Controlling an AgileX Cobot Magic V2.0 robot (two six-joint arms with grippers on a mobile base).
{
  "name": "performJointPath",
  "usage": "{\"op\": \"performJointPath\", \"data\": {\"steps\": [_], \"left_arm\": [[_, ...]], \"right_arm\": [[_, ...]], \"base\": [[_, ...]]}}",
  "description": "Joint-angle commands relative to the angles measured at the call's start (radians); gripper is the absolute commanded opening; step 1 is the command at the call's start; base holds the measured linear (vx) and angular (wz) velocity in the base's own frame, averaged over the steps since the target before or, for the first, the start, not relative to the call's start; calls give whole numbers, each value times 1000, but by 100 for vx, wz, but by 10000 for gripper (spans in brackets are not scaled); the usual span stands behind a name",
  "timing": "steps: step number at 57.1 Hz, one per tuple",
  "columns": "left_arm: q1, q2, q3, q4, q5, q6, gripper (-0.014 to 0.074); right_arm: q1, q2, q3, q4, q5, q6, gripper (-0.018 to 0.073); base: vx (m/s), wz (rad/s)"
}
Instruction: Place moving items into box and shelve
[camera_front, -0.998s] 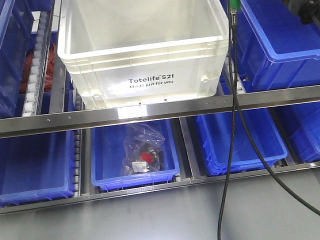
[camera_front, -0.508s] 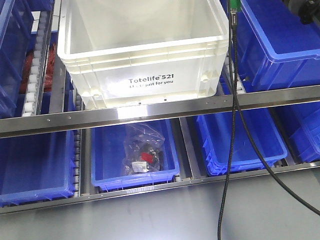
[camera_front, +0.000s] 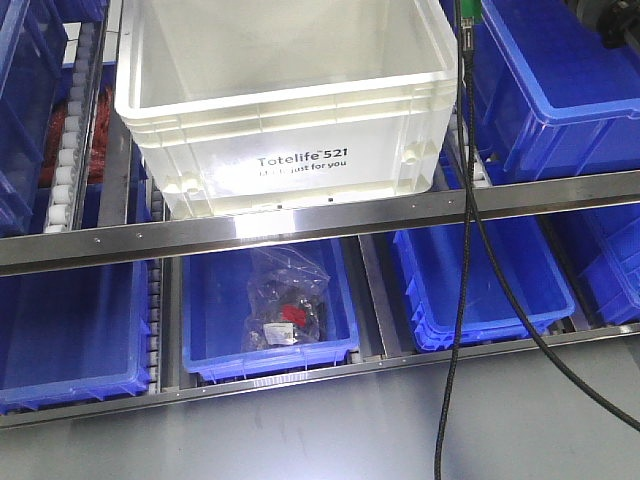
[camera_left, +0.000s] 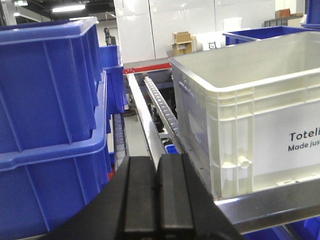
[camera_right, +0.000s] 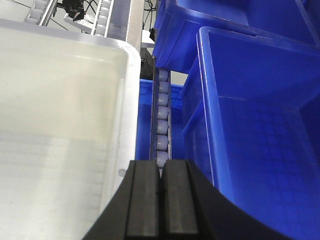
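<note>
The white box (camera_front: 290, 150) printed "Totelife 521" stands on the upper shelf between blue bins. What I see of its inside is bare white, and the moving items are out of view. My left gripper (camera_left: 157, 162) is shut with nothing in it, well back from the box's (camera_left: 250, 125) front left corner and level with its wall. Above the gap along the right rim of the box (camera_right: 60, 125), my right gripper (camera_right: 161, 167) is shut and empty too.
Blue bins (camera_front: 560, 90) flank the box, and more fill the lower shelf. One lower bin holds a clear bag of parts (camera_front: 285, 300). A steel rail (camera_front: 320, 225) runs along the shelf front. A black cable (camera_front: 462, 250) hangs down. A roller track (camera_right: 161, 120) lies right of the box.
</note>
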Motion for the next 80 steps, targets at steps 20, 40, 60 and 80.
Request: {"op": "performJointPath", "data": {"steps": [20,40,60,80], "left_arm": [[0,13,-10,-6,-65,-6,-1],[0,13,-10,-6,-65,-6,-1],[0,13,-10,-6,-65,-6,-1],[0,13,-10,-6,-65,-6,-1]], "right_arm": [[-5,-68,-36,-31,-66,4,-3],[-5,-68,-36,-31,-67,4,-3],[-5,-75,-36,-33,-30,1,-3],[-17,-215,67,-69,127,38,-3]], "base": [[0,0],[0,0],[0,0],[0,0]]}}
